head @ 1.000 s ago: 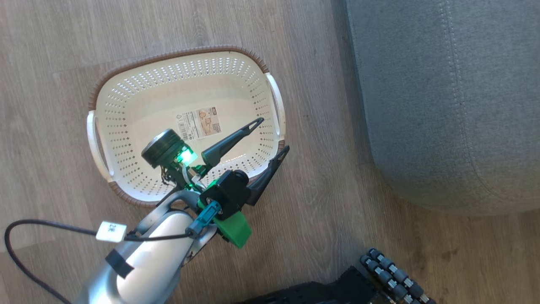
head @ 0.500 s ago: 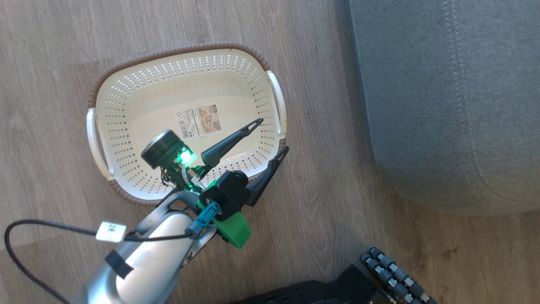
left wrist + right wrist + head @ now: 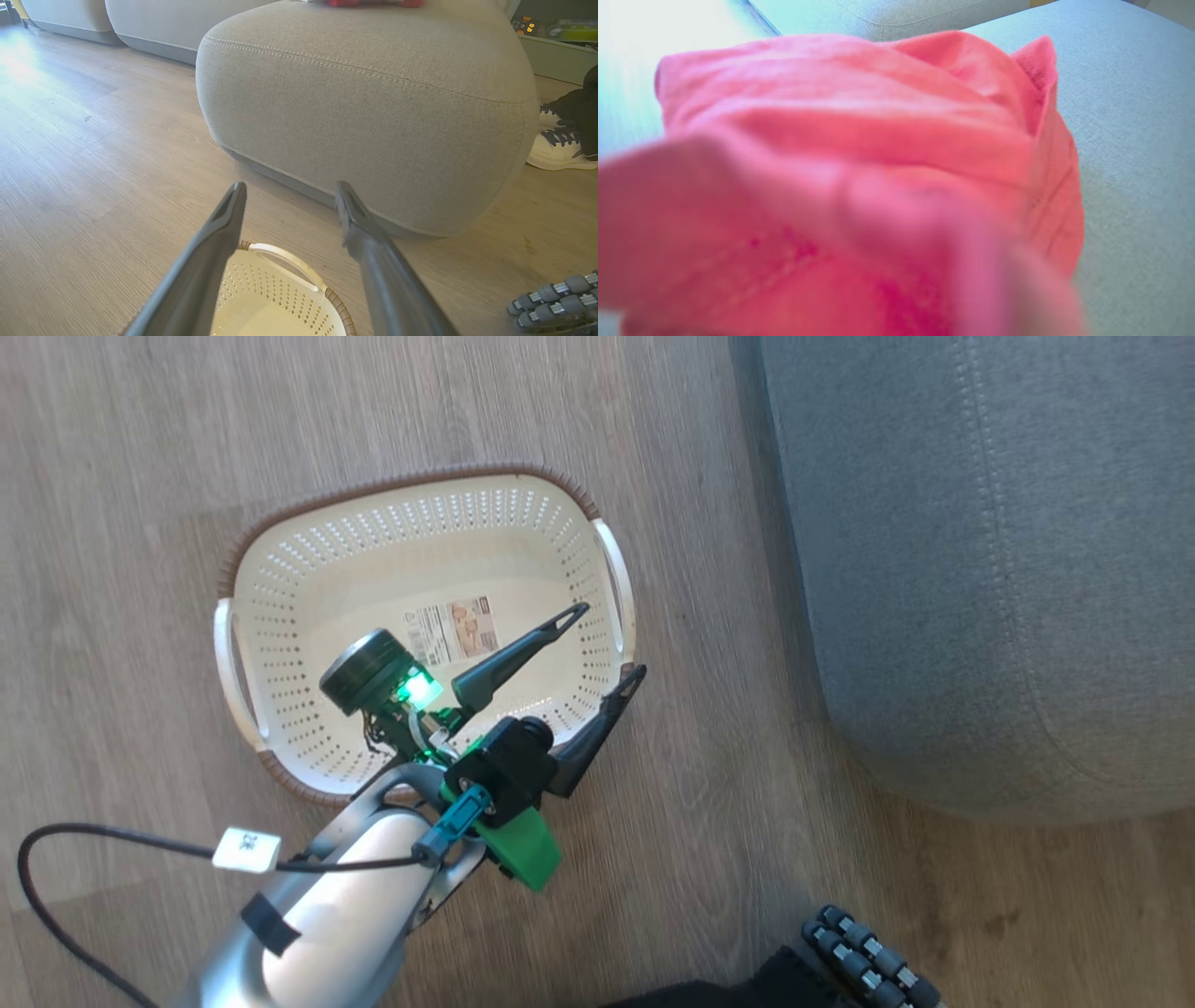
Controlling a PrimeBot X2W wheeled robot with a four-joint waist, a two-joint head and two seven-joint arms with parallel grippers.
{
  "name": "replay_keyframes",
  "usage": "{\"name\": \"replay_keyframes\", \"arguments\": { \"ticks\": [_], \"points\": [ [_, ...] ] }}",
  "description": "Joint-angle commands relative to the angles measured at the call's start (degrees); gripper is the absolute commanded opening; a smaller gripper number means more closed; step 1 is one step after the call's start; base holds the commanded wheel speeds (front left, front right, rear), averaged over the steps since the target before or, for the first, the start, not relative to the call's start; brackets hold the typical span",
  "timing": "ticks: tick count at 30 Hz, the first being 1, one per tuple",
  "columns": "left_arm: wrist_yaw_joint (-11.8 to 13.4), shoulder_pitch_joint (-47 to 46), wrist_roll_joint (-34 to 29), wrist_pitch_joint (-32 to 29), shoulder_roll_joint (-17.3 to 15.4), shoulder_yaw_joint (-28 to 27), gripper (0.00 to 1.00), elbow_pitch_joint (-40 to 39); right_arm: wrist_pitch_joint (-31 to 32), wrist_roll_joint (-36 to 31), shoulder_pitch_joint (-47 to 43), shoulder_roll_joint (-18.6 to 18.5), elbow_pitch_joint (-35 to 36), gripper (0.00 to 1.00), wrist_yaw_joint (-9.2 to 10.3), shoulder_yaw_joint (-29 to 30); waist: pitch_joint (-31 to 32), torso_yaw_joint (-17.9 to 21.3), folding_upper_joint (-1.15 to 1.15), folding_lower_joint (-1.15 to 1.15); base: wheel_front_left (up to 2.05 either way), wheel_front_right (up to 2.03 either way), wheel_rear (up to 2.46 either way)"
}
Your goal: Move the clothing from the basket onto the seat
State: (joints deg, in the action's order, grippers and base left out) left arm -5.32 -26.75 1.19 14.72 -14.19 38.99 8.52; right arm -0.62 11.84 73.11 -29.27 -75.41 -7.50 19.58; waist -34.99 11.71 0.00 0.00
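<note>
Chiefly, the hazard lies at the right gripper. Red clothing [image 3: 859, 140] is bunched, blurred, hard against its wrist camera, so I cannot tell whether its jaws are parted or clamped. If a fold is hooked on a finger, a withdrawal would likely drag the garment off the seat [image 3: 1134, 140] towards the floor [image 3: 709, 803]. The clothing rests on the seat's top. The basket [image 3: 420, 513] shows its label [image 3: 451, 627]. The left gripper [image 3: 608, 640] hangs above the basket's seat-side rim, spread wide and holding nothing.
</note>
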Motion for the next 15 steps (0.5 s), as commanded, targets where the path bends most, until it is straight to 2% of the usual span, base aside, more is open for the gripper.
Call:
{"name": "replay_keyframes", "arguments": {
  "ticks": [1,7,14,15],
  "points": [
    [-0.01,1.20,0.52,0.28,0.39,-1.23,1.00,-1.61,1.65,-1.28,-1.49,-2.26,1.46,1.00,0.01,0.24,1.58,-0.01,0.00,0.00,0.00,0.00,0.00],
    [-0.32,2.58,1.18,0.28,1.99,-1.40,1.00,-1.26,9.08,-4.50,-2.56,-3.05,1.45,1.00,0.01,1.36,5.69,0.08,0.00,0.00,0.00,0.00,0.00],
    [-0.82,4.30,1.92,0.28,4.70,-2.12,1.00,-1.15,22.89,-8.06,-3.33,-3.16,1.45,1.00,0.01,1.54,11.58,-0.01,0.00,0.00,0.00,0.00,0.00],
    [-0.82,4.30,1.92,0.28,4.70,-2.12,1.00,-1.15,22.89,-8.06,-3.33,-3.16,1.45,1.00,0.01,1.54,11.58,-0.01,0.00,0.00,0.00,0.00,0.00]
  ]
}}
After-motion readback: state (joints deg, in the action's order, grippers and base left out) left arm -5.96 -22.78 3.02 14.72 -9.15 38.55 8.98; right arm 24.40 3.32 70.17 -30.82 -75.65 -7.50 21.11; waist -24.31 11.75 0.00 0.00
